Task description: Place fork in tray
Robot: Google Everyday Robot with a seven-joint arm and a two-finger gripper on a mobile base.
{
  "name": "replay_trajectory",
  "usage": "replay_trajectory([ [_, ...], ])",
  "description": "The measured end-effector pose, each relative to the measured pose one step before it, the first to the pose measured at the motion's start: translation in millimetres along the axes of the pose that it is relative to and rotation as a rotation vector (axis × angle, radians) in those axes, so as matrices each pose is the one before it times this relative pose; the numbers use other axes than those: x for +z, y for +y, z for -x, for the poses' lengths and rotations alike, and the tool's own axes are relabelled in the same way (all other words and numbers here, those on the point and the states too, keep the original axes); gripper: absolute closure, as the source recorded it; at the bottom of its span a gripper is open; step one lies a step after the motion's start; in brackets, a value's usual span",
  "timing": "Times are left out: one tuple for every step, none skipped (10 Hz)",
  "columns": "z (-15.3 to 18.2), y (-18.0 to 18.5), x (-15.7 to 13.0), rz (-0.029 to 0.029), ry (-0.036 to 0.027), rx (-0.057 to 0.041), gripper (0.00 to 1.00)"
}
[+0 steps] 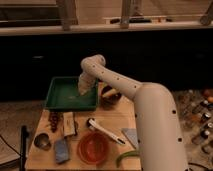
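The large green tray [62, 95] stands at the back left of the wooden table. My white arm reaches in from the lower right, bends at the elbow above the tray, and points down. The gripper [83, 90] hangs over the right part of the tray, just inside its right wall and well above the floor. I cannot make out the small silver fork; it may be hidden at the gripper.
A dark bowl [110, 95] sits right of the tray. In front are a white-handled utensil [106, 131], an orange-red plate [93, 147], a metal cup [42, 141], a blue-grey sponge [61, 150], a snack box [68, 124], dark grapes [53, 120] and a green object [125, 158]. Bottles [200, 107] stand at the far right.
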State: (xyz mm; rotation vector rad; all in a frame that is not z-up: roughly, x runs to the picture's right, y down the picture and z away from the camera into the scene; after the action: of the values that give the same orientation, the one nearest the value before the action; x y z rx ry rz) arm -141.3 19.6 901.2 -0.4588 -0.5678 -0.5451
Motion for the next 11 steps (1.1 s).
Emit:
replay_trajectory([
  [2.18,-1.84,0.65,-0.00049,-0.00594,-0.00450,0.58],
  [0.61,-1.21,-0.04,-0.00146,-0.00288,-0.00115,0.51],
  [0.28,-1.12,-0.23,-0.00081,-0.00244,-0.00133,0.40],
  [2.26,-2.55,0.06,-0.00079,-0.00244,-0.00452,0.28],
  [2.62,-2.56,0.35,-0.00069,-0.00207,-0.00451,0.22],
  [2.93,-2.67,0.25,-0.00060,-0.00259,-0.00456,0.20],
  [1.18,-2.17,-1.15,-0.00114,-0.00055,-0.00264,0.20],
  [0.36,-2.21,-1.53,-0.00129,-0.00039,-0.00167,0.20],
  [1.59,-2.41,-0.83,-0.00134,-0.00091,-0.00307,0.20],
  [1.24,-1.38,-0.03,0.00009,-0.00074,-0.00216,0.20],
  [3.17,-5.06,-2.82,-0.00263,0.00055,-0.00553,0.20],
])
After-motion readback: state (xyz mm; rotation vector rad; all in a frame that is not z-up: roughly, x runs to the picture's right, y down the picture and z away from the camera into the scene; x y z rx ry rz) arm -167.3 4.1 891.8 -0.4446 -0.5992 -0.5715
